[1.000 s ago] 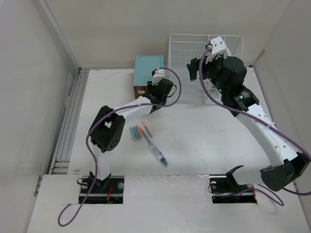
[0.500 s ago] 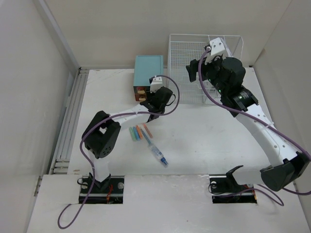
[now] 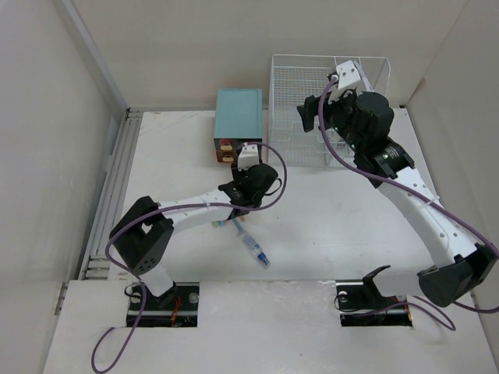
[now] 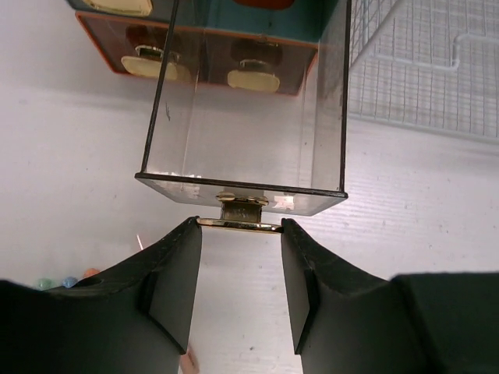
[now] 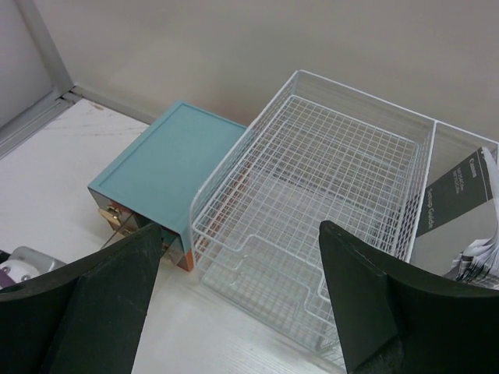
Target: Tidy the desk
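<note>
On the white desk (image 3: pixel 327 226) at the back stands a teal drawer box (image 3: pixel 238 113). One clear drawer (image 4: pixel 242 132) stands pulled out of it toward me and looks empty. My left gripper (image 4: pixel 239 225) is shut on that drawer's gold handle (image 4: pixel 238 212), the pads pinching both its ends. In the top view the left gripper (image 3: pixel 248 181) sits just in front of the box. My right gripper (image 5: pixel 240 227) hangs open and empty above the white wire-mesh rack (image 5: pixel 312 171), also seen from above as the right gripper (image 3: pixel 312 115).
Coloured markers (image 3: pixel 219 224) lie half hidden under the left arm. A clear pen with a blue tip (image 3: pixel 254 249) lies nearer me. A grey printed sheet (image 5: pixel 460 195) stands in the rack's right compartment. Silver rails (image 3: pixel 113 179) line the left edge.
My left gripper has moved back toward me with the handle in it, drawing the clear drawer out of the teal box. The right arm has stayed still.
</note>
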`<state>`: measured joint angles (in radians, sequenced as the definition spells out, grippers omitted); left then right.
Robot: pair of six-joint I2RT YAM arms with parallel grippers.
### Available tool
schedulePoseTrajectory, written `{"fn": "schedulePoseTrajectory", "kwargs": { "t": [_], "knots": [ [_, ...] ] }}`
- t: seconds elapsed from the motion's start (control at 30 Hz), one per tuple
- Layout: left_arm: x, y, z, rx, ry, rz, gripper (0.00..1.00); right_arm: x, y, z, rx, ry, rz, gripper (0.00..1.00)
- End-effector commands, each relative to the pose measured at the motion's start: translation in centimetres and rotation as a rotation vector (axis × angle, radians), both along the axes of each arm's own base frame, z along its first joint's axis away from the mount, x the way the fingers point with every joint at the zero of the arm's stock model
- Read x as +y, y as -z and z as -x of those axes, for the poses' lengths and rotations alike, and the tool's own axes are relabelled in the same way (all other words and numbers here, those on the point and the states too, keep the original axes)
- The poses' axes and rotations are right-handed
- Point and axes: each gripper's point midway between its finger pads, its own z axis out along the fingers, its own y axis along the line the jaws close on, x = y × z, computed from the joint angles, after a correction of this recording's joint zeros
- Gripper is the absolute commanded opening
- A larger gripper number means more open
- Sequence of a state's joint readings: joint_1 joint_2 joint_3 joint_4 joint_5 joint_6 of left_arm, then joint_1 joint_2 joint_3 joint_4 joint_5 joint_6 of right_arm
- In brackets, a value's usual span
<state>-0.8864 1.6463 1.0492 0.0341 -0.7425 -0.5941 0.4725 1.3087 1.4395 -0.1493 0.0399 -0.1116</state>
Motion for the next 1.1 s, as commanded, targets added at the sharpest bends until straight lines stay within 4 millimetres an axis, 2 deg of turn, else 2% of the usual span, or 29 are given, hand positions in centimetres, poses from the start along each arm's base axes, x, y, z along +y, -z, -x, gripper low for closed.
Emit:
{"fn": "schedulePoseTrajectory", "kwargs": {
  "t": [0.0, 0.1, 0.3, 0.37, 0.4, 0.5, 0.53, 0.57, 0.6, 0.67, 0.7, 0.73, 0.77, 0.8, 0.83, 0.87, 0.9, 0.93, 0.97, 1.0, 1.03, 1.07],
  "knots": [
    [0.5, -0.9, 1.3, -0.002, -0.018, 0.047, 0.35, 0.1, -1.8, 0.4, -0.045, -0.016, -0.045, 0.86],
    [0.8, -0.7, 1.6, 0.006, -0.023, 0.044, 0.39, 0.2, -1.8, 0.5, -0.045, -0.025, -0.045, 0.86],
    [1.4, -0.6, 1.9, 0.011, -0.03, 0.027, 0.81, 0.4, -1.4, 0.5, -0.037, -0.034, -0.04, 0.86],
    [1.5, -1.4, 2.0, -0.002, -0.025, 0.037, 0.85, 0.4, -1.4, 0.5, -0.037, -0.034, -0.04, 0.86],
    [1.5, -1.4, 2.0, -0.002, -0.025, 0.037, 0.85, 0.4, -1.4, 0.5, -0.037, -0.034, -0.04, 0.86],
    [1.5, -3.3, 2.4, -0.028, -0.016, 0.071, 0.85, 0.1, -1.4, 0.3, -0.037, -0.025, -0.04, 0.86],
    [1.4, -3.5, 3.1, -0.021, -0.002, 0.063, 0.85, 0.1, -1.4, 0.3, -0.037, -0.025, -0.04, 0.86],
    [1.7, -5.1, 3.3, -0.043, -0.006, 0.1, 0.85, -0.1, -1.8, 0.6, -0.047, -0.025, -0.045, 0.86],
    [1.2, -5.7, 4.3, -0.049, 0.018, 0.122, 0.85, -0.6, -1.8, 0.4, -0.052, -0.012, -0.034, 0.86],
    [1.9, -7.0, 5.3, -0.073, 0.03, 0.157, 0.84, -2.0, -2.3, 0.2, -0.069, 0.025, -0.027, 0.86],
    [1.8, -9.4, 6.4, -0.103, 0.072, 0.241, 0.83, -2.7, -3.0, 0.4, -0.083, 0.037, -0.033, 0.85],
    [2.4, -9.7, 6.9, -0.115, 0.101, 0.23, 0.82, -3.7, -3.6, 0.6, -0.101, 0.043, -0.028, 0.85],
    [2.7, -11.2, 7.3, -0.15, 0.127, 0.253, 0.81, -4.0, -3.2, 0.5, -0.088, 0.028, -0.021, 0.83],
    [3.2, -12.6, 7.7, -0.184, 0.161, 0.257, 0.81, -3.9, -2.3, 0.7, -0.066, -0.007, 0.018, 0.82],
    [4.4, -15.4, 8.5, -0.247, 0.199, 0.299, 0.78, -2.4, -1.5, 1.6, -0.051, -0.142, 0.048, 0.81],
    [5.2, -17.3, 8.7, -0.309, 0.253, 0.244, 0.78, -2.0, -1.2, 2.3, -0.048, -0.22, 0.08, 0.81],
    [5.8, -19.0, 9.0, -0.361, 0.287, 0.236, 0.78, -0.9, 1.3, 3.3, -0.011, -0.338, 0.184, 0.78],
    [7.2, -21.2, 9.7, -0.433, 0.315, 0.249, 0.78, 1.4, 2.5, 6.2, -0.008, -0.563, 0.219, 0.74],
    [8.0, -22.1, 10.1, -0.477, 0.323, 0.231, 0.77, 2.4, 3.9, 7.6, 0.006, -0.686, 0.259, 0.72],
    [9.1, -23.8, 10.2, -0.557, 0.321, 0.203, 0.77, 2.9, 5.1, 9.0, 0.019, -0.783, 0.287, 0.69],
    [10.0, -25.0, 10.7, -0.616, 0.318, 0.21, 0.77, 2.9, 7.8, 10.5, 0.09, -0.875, 0.323, 0.66],
    [12.0, -26.5, 11.7, -0.722, 0.273, 0.267, 0.77, 3.9, 8.4, 11.9, 0.101, -0.948, 0.332, 0.64]
  ]
}}
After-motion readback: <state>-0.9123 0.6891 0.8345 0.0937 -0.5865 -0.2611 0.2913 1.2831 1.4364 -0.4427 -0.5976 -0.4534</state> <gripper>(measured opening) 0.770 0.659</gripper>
